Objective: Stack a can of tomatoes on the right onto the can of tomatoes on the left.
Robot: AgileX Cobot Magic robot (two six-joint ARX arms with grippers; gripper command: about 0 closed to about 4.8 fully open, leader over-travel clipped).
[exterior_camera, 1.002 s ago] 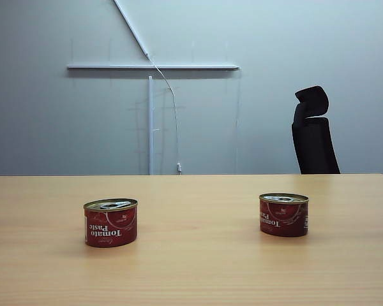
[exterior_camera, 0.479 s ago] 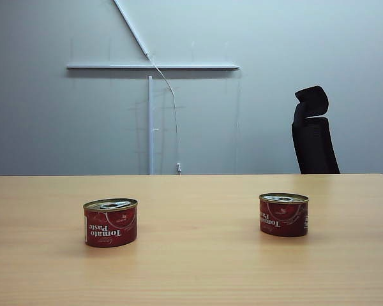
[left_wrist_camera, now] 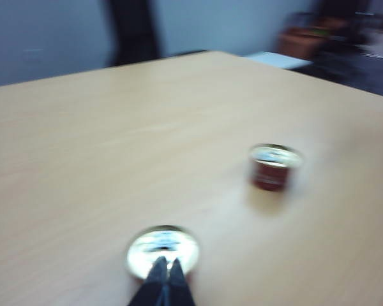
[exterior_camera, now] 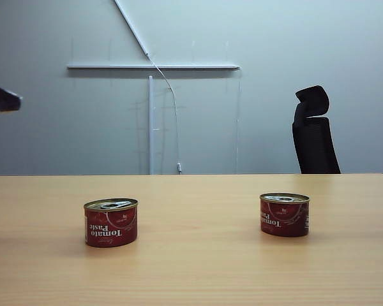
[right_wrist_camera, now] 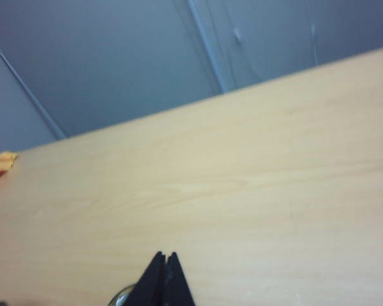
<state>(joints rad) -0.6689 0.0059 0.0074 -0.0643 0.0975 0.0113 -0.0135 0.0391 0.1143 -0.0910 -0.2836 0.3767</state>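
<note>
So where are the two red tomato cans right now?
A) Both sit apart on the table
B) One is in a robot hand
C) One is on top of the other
A: the left can and the right can both stand on the table, well apart, with nothing holding them.

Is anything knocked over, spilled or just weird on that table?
Nothing stands out. Both tomato cans, left can and right can, stand upright and apart on the table. Left gripper and right gripper are shut, holding nothing.
</note>
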